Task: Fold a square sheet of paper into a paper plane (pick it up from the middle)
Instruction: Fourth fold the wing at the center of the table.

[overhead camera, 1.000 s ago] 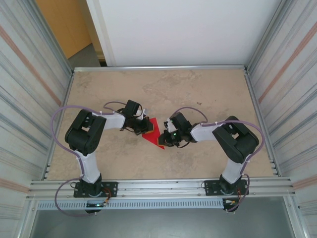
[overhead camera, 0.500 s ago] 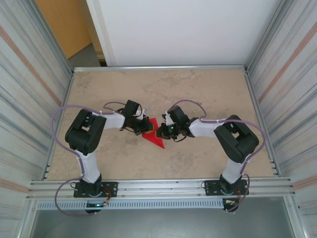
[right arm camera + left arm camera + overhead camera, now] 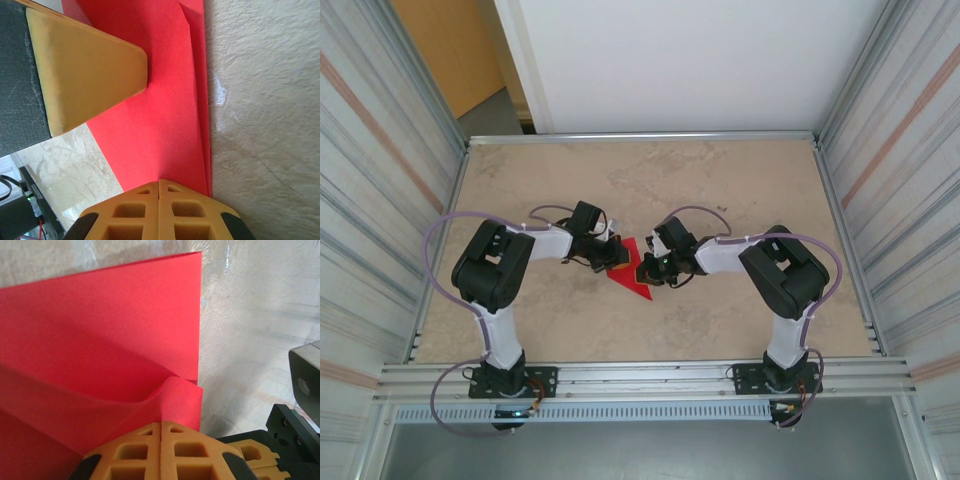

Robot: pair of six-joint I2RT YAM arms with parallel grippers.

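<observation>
Folding step — left gripper (image 3: pixel 161 432) and right gripper (image 3: pixel 159 190), both shut on the paper (image 3: pixel 100 330). Next probably needs the crease (image 3: pixel 199 100) rubbed flat.

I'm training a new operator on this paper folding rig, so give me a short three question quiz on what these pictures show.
1. True or false: the left gripper and the right gripper both stand wide open.
2. Pick one: the red paper is A, a flat unfolded sheet; B, partly folded, with layered edges; C, crumpled into a ball.
3. Fill the gap: in the top view the paper lies on the table ___ the two grippers.

Key: 1 false, both are shut. 2 B. 3 between.
</observation>
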